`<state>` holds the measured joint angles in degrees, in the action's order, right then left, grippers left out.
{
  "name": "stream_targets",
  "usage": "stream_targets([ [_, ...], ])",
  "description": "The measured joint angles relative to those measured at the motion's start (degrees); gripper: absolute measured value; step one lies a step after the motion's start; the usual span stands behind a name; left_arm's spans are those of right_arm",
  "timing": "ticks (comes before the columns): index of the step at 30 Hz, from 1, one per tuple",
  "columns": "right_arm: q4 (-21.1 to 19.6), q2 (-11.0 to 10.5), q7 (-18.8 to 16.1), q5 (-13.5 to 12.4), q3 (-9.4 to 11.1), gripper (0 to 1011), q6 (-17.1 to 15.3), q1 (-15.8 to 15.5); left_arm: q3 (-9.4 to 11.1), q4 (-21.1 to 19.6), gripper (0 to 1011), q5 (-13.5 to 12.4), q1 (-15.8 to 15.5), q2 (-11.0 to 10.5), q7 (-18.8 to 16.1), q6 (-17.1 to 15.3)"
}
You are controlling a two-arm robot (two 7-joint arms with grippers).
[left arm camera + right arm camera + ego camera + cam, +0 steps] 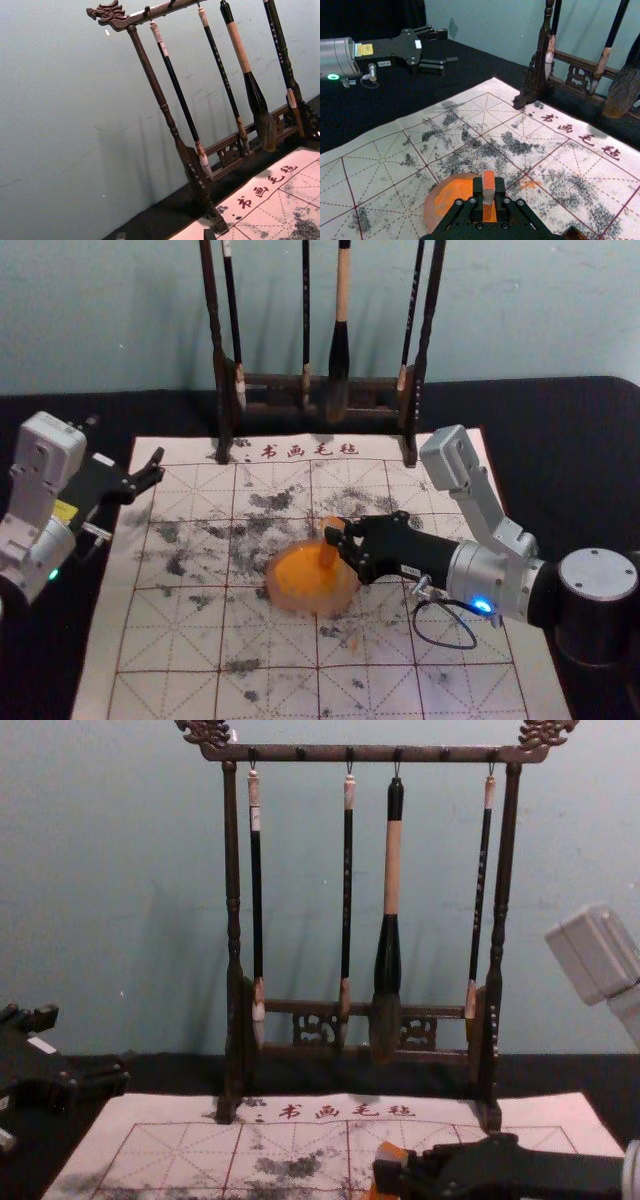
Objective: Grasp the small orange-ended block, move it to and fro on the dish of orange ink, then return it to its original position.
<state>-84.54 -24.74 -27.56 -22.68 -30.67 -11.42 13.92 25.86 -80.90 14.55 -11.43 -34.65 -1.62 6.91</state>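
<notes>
One right hand closed on part-hidden block over dish, left hand open, leftward

You're working in dim, soft light. Faint, soft-edged shadows fall on the pale blue-green wall behind and to the left of the dark carved wooden brush rack, so your light comes from the rack's right. In front of the rack, the white gridded felt mat looks brightest; the black-covered bench around it swallows detail. You'll see glare at the small blue lamp.
</notes>
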Motion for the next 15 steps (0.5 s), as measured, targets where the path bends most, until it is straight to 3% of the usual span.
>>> stream_targets([
  [15,-1.78,-0.92,-0.15,-0.53,0.07,127,-0.61,-1.57,0.00,0.00,1001,0.00,0.00,0.00,0.00,0.00],
])
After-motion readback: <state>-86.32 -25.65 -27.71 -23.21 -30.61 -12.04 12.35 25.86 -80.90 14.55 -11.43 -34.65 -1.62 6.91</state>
